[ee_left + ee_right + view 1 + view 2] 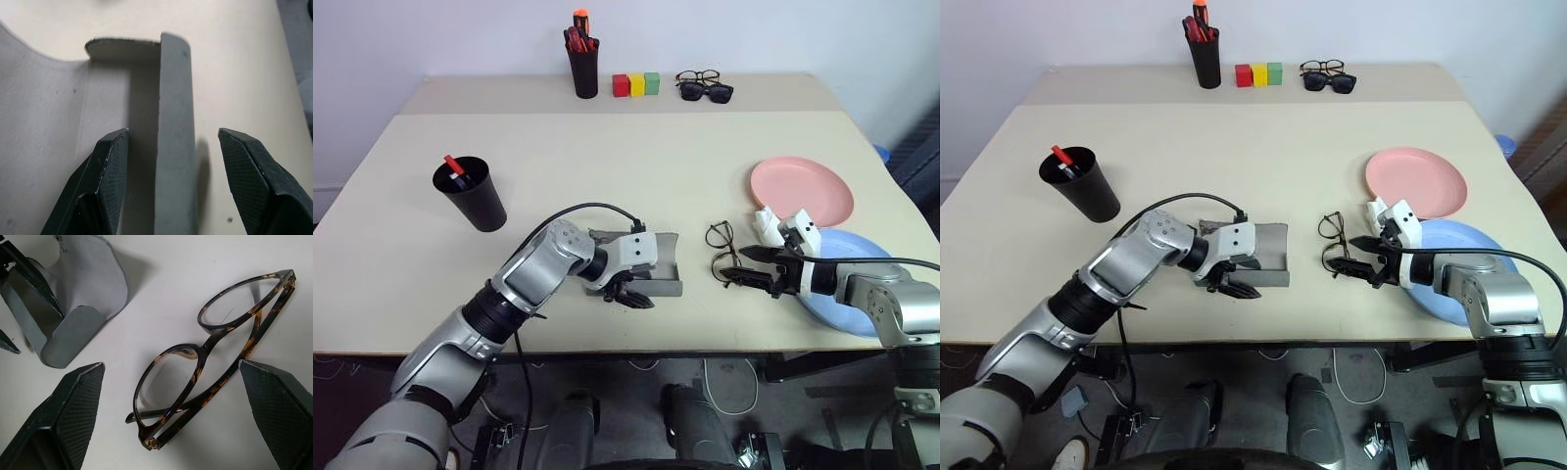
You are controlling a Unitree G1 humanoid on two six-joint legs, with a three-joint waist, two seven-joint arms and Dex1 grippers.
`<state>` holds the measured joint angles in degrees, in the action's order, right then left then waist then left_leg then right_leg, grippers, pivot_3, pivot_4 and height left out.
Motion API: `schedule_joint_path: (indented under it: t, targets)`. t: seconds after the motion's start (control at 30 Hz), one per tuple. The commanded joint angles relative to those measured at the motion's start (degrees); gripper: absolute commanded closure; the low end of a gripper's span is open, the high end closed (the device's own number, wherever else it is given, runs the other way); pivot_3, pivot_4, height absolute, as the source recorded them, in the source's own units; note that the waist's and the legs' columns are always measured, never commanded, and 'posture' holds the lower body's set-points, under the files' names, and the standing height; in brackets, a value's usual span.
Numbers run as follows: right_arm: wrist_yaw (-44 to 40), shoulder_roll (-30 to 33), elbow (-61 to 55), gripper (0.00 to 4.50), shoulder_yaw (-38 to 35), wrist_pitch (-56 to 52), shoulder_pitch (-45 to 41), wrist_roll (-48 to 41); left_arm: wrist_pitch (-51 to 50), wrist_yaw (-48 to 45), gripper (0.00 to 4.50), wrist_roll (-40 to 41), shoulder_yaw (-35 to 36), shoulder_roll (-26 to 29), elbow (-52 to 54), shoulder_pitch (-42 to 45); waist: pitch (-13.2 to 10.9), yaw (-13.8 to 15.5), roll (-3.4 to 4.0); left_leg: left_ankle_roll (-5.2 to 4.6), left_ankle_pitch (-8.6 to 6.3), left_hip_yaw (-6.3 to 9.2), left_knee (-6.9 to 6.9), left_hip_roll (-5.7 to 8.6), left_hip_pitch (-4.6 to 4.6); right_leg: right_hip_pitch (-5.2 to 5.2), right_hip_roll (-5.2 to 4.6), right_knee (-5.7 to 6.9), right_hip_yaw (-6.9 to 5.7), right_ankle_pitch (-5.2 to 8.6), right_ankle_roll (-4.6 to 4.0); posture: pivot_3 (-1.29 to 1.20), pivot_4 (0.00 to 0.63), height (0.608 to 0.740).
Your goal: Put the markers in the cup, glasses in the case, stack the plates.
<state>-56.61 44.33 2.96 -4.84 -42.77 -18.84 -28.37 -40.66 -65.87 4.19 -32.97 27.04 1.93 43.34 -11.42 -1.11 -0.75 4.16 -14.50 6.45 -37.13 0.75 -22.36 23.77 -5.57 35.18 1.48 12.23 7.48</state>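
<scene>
straddling the case (173, 147) wall, left gripper (173, 161) gapes; glasses (215, 357) lie nearby.

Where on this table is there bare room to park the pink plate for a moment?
Widest bare patch: mid-table, between the cup and the pink plate, ahead of the case. Also bare: the near-left corner below the cup. Crowded: the near edge from case to glasses to blue plate, where both grippers work.

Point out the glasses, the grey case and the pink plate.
glasses (195, 377): right wrist view, on the bridge between the lenses.
grey case (658, 262): left eye view, on the open lid.
pink plate (801, 188): left eye view, on its middle.
</scene>
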Motion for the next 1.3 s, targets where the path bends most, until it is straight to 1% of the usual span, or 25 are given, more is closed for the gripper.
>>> schedule_joint_path:
  t: [0.03, 0.17, 0.3, 0.43, 0.57, 0.6, 0.63, 0.67, 0.87, 1.0, 1.13, 1.3]
  targets:
    - [-0.5, -0.1, -0.4, 0.0, -0.8, 1.4, -1.3, -0.2, 0.8, 0.9, 1.56, 0.0, 1.9, 0.2, 1.8, 1.2, 0.0, 0.0, 0.0, 0.0, 0.0, 0.0, 0.0, 0.0, 0.0, 0.0, 0.0, 0.0, 0.0, 0.0, 0.0, 0.0, 0.15, 0.74]
    - [-1.0, -0.7, 0.9, 0.0, 0.2, 1.7, -2.3, 0.1, 2.8, 2.1, 1.56, 1.9, 7.1, 1.4, 4.8, 0.6, 0.0, 0.0, 0.0, 0.0, 0.0, 0.0, 0.0, 0.0, 0.0, 0.0, 0.0, 0.0, 0.0, -0.02, 0.0, 0.0, 0.15, 0.74]
    - [-1.9, -1.1, 3.1, 0.0, 1.5, 2.2, -3.9, 0.8, 4.4, 1.4, 1.56, 4.7, 12.5, 6.0, 11.3, -3.0, 0.0, -0.1, 0.01, 0.0, 0.0, 0.0, 0.04, -0.01, 0.02, 0.02, 0.0, 0.01, 0.0, -0.03, -0.02, 0.0, 0.15, 0.74]
    - [-3.4, -1.1, 5.2, 0.0, 2.7, 2.9, -5.2, 1.3, 2.9, 1.4, 1.56, 6.6, 15.8, 11.0, 16.8, -7.8, 0.0, -0.1, 0.01, 0.0, 0.0, 0.0, 0.07, -0.01, 0.02, 0.02, 0.0, 0.01, 0.0, -0.04, -0.05, 0.0, 0.15, 0.74]
    - [-4.8, -1.5, 7.3, 0.0, 4.0, 3.4, -7.0, 1.9, -0.9, 4.4, 1.56, 8.4, 19.9, 13.9, 20.1, -12.5, 0.0, 0.0, 0.01, 0.0, 0.0, 0.0, 0.01, -0.01, 0.01, 0.0, 0.0, 0.0, 0.0, 0.03, -0.13, 0.0, 0.15, 0.74]
    - [-5.0, -1.8, 7.9, 0.54, 4.4, 3.6, -7.5, 2.2, -1.5, 5.5, 1.51, 8.4, 20.8, 14.3, 20.5, -13.6, 0.0, 0.0, 0.0, 0.0, 0.0, 0.0, 0.01, -0.01, 0.01, 0.0, 0.0, 0.01, 0.0, 0.06, -0.16, 0.0, 0.15, 0.74]
    - [-5.2, -2.0, 8.5, 0.88, 4.7, 3.9, -8.0, 2.5, -2.0, 6.4, 1.51, 8.5, 21.2, 14.7, 21.1, -14.7, 0.0, -0.1, 0.0, 0.0, 0.0, 0.0, 0.01, -0.01, 0.01, 0.0, 0.0, 0.01, 0.0, 0.06, -0.16, 0.0, 0.15, 0.74]
    - [-5.5, -2.3, 9.1, 1.35, 5.1, 4.1, -8.5, 2.8, -2.4, 7.1, 1.51, 8.6, 21.8, 15.0, 21.9, -15.9, 0.0, -0.1, 0.0, 0.0, 0.0, 0.0, 0.01, -0.01, 0.01, 0.0, 0.0, 0.01, 0.0, 0.06, -0.16, 0.0, 0.15, 0.74]
    - [-6.7, -3.2, 12.4, 4.47, 6.5, 5.9, -10.5, 4.8, -5.9, 11.7, 1.51, 10.2, 24.2, 15.3, 26.1, -20.7, 0.0, -0.1, 0.0, 0.0, 0.0, 0.0, 0.02, -0.01, 0.02, 0.0, 0.0, 0.01, 0.0, 0.0, -0.13, 0.0, 0.15, 0.74]
    - [-7.3, -3.0, 13.3, 4.47, 6.6, 6.7, -11.2, 5.6, -6.6, 14.0, 1.51, 11.1, 25.5, 15.6, 27.6, -23.2, 0.0, 0.0, -0.03, 0.0, 0.0, 0.0, -0.02, -0.01, 0.11, -0.12, 0.0, -0.01, 0.0, 0.1, -0.19, 0.0, 0.15, 0.74]
    - [-7.5, -1.8, 13.0, 4.47, 5.3, 7.3, -11.7, 5.8, -6.7, 16.1, 1.51, 11.9, 26.6, 14.9, 27.6, -23.9, 0.0, 0.0, -0.02, 0.0, 0.0, 0.0, -0.03, -0.01, 0.12, -0.14, 0.0, -0.01, 0.0, 0.07, -0.22, 0.0, 0.15, 0.74]
    - [-7.7, -1.2, 8.5, 4.47, 2.8, 10.1, -14.3, 4.3, -4.3, 17.9, 1.51, 13.9, 31.1, 14.1, 27.5, -28.1, 0.0, -0.2, 0.01, 0.0, 0.0, 0.0, 0.01, -0.01, 0.1, -0.08, 0.0, -0.01, 0.0, 0.05, -0.26, 0.0, 0.15, 0.74]
